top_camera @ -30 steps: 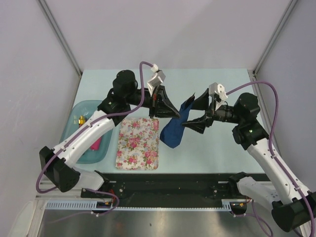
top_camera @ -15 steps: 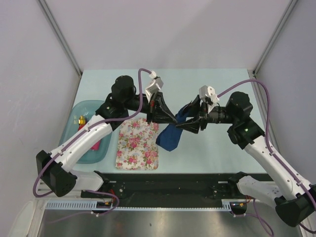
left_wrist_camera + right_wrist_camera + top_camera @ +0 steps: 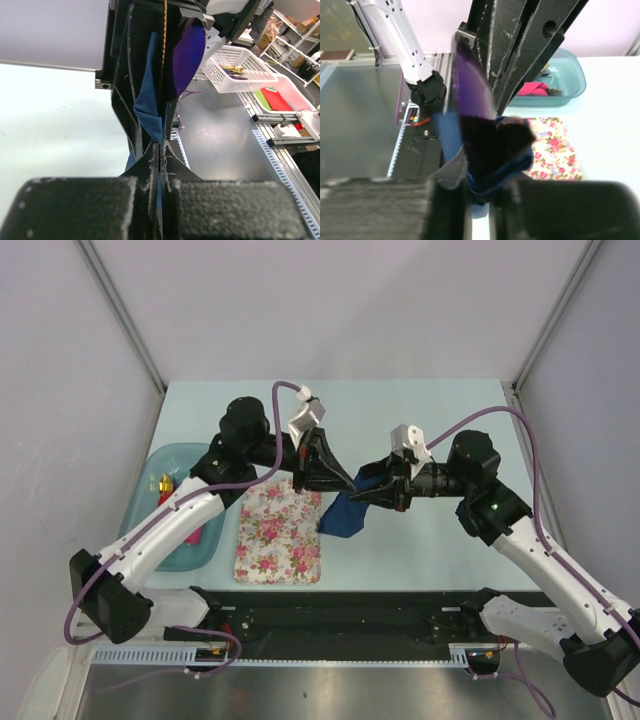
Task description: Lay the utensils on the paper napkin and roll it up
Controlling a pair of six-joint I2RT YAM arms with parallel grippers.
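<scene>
1. Since a second ago, the right gripper (image 3: 362, 493) has swung left to meet the left gripper (image 3: 345, 481). Its jaws, spread wide then, have closed in on the paper napkin (image 3: 343, 518).
2. Nearest the arm bases, a pink-and-white floral mat (image 3: 278, 532) lies flat on the pale table (image 3: 440, 540), left of centre.
3. Left of the mat sits a teal tray (image 3: 180, 458) holding a pink piece (image 3: 195, 532) and a small gold piece (image 3: 163, 482).
4. Just beside the mat's far right corner, the dark navy napkin hangs bunched from the two grippers. Whether its lower end touches the table cannot be told.
5. The left gripper's jaws are clamped tight on the napkin. The right gripper's jaws pinch a fold of it from the opposite side, and the two sets of tips almost touch.
6. The bowl of a shiny purple spoon (image 3: 189, 55) stands against the paper where the grippers meet. Which jaws hold it cannot be told.
</scene>
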